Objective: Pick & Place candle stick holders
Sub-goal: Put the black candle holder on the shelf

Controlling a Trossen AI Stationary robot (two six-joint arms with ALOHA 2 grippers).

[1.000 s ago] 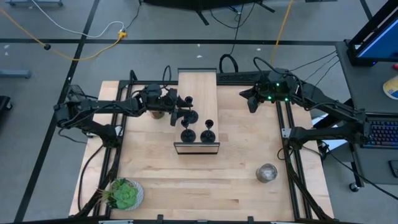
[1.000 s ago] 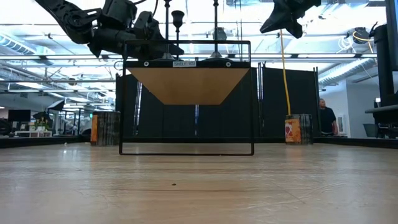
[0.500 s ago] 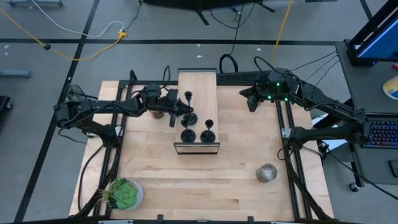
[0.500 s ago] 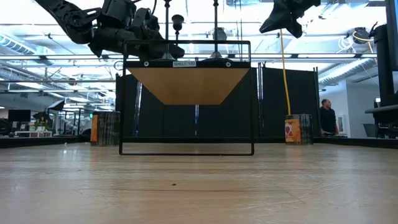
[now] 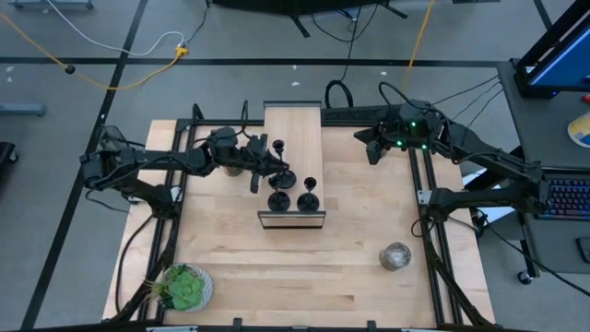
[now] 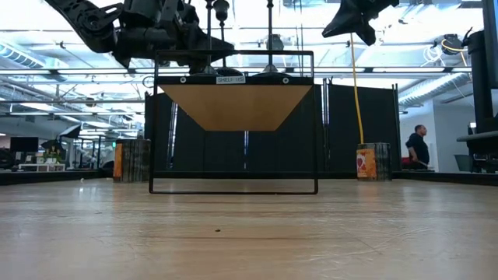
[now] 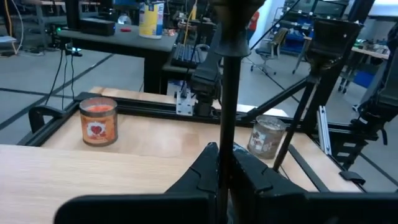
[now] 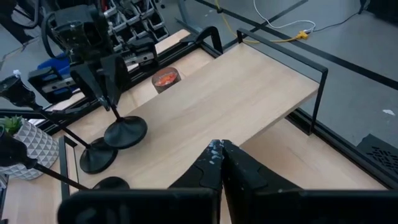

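Note:
Three black candle stick holders are at the near end of a wooden shelf (image 5: 292, 129) with a black wire frame. Two of them (image 5: 277, 200) (image 5: 308, 198) stand on their round bases near the shelf's front edge. My left gripper (image 5: 265, 159) is shut on the third holder (image 5: 279, 148), just behind them; it also shows in the right wrist view (image 8: 118, 121). My right gripper (image 5: 372, 150) is shut and empty, raised over the table's far right. My left gripper pinches the third holder's thin stem (image 7: 227, 134) between its two fingers, partway up between base and cup. The fingers come level from the table's left and lie across the stem. The holder tilts a little; whether its base (image 8: 126, 132) touches the shelf I cannot tell.
A jar with red-orange contents (image 7: 99, 121) stands on the table left of the shelf, under my left arm. A clear greyish jar (image 5: 395, 255) stands at the near right. A potted plant (image 5: 184, 288) is at the near left corner. A person (image 6: 418, 146) is in the room behind.
My left gripper has risen a little with the third holder, whose cup top stands higher in the low view than before. It stays shut on the stem. The two other holders have stayed where they were.

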